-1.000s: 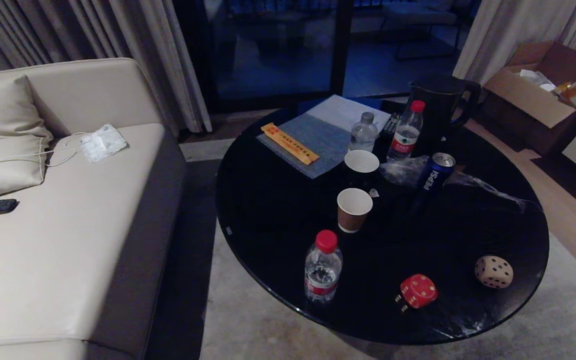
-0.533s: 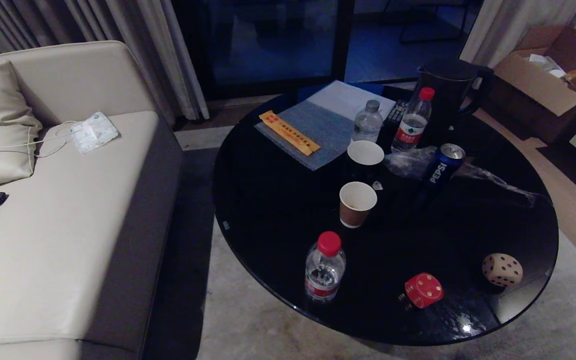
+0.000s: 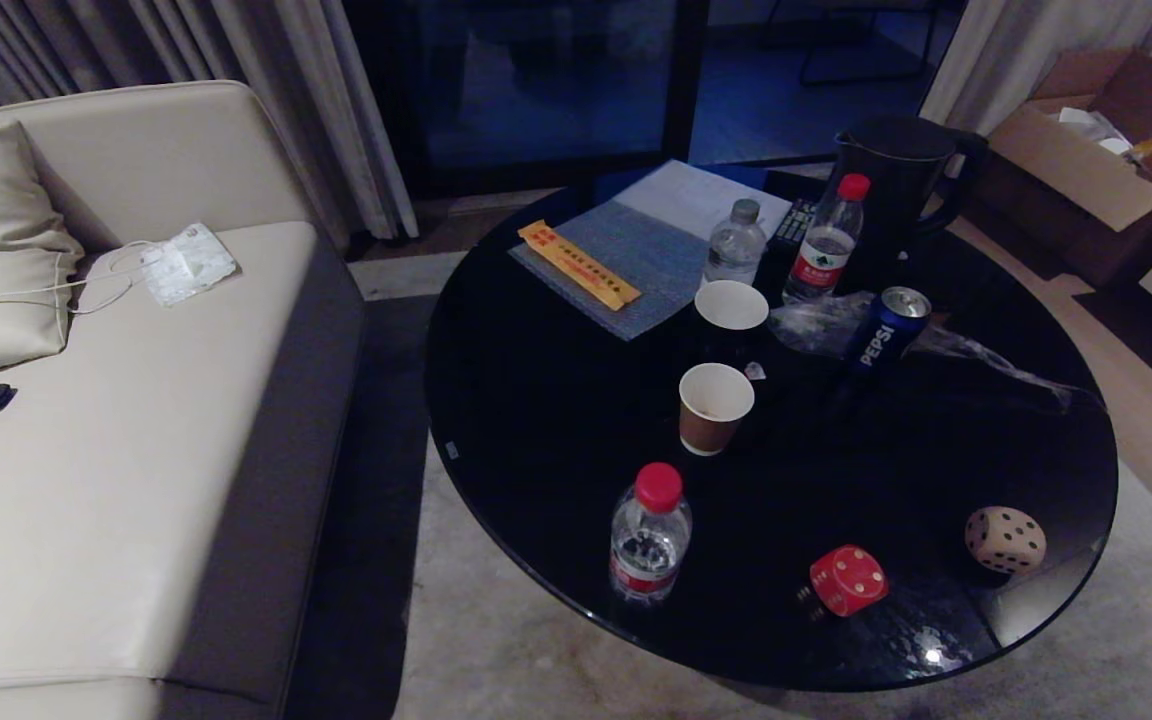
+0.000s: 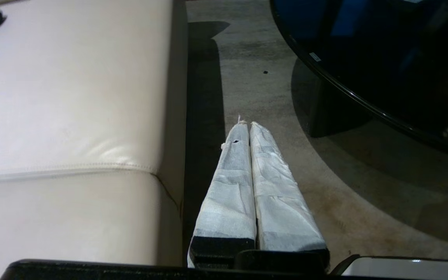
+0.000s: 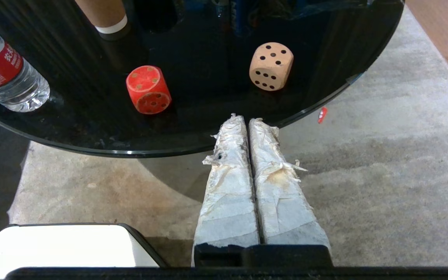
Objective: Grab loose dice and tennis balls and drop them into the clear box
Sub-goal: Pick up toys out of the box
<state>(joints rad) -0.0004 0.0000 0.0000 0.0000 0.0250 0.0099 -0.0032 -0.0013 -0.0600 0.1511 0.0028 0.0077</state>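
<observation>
Two dice lie near the front edge of a round black table (image 3: 536,430): a red die (image 3: 847,579) (image 5: 148,89) and, to its right, a beige die (image 3: 1004,540) (image 5: 271,66). My right gripper (image 5: 246,117) is shut and empty, hanging over the carpet just short of the table's rim, below the beige die. My left gripper (image 4: 246,123) is shut and empty too, over the floor strip between the sofa and the table. Neither arm shows in the head view. No tennis balls and no clear box are in view.
On the table stand a red-capped water bottle (image 3: 647,535), two paper cups (image 3: 713,407), a Pepsi can (image 3: 881,330), two more bottles (image 3: 822,240), a dark kettle (image 3: 896,185) and a mat (image 3: 626,270). A beige sofa (image 3: 126,430) stands left, a brown cardboard box (image 3: 1096,160) far right.
The whole head view shifted between the earliest frame and half a second ago, so the camera moved. Since then it holds still. The dice have not moved on the table.
</observation>
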